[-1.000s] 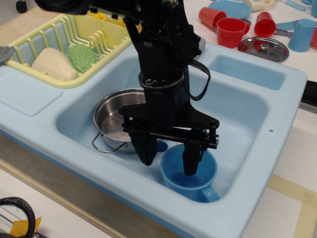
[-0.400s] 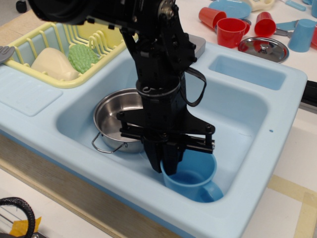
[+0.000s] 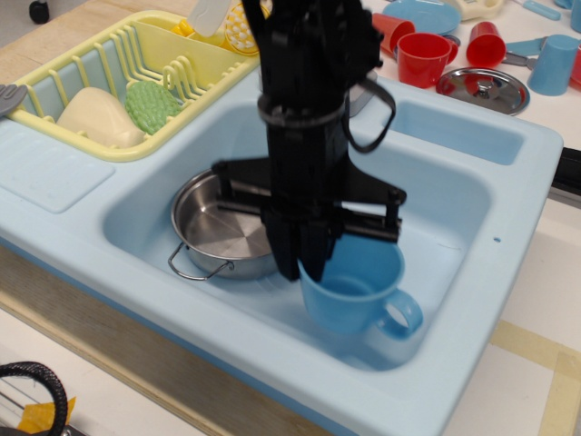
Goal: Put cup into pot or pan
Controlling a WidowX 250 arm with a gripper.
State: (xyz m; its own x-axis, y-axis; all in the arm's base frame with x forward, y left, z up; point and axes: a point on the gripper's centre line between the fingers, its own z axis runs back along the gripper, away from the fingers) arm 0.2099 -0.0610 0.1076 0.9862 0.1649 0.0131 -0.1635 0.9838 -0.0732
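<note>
The medium-blue cup [image 3: 359, 295] with a loop handle hangs in my gripper [image 3: 304, 263], lifted above the floor of the light-blue sink [image 3: 472, 209]. The black fingers are shut on the cup's left rim, and the cup tilts a little with its handle to the lower right. The shiny steel pot [image 3: 218, 227] with wire loop handles sits on the sink floor just left of the cup, and it is empty. My arm hides the pot's right edge.
A yellow dish rack [image 3: 118, 82] with a green scrubber and a cream item stands at the back left. Red cups [image 3: 422, 54], a steel lid [image 3: 483, 88] and a pale blue tumbler [image 3: 552, 64] stand on the counter at the back right.
The fingers closed on the cup's left rim and lifted it off the sink floor. The arm rose and the cup now hangs higher with its handle clear.
</note>
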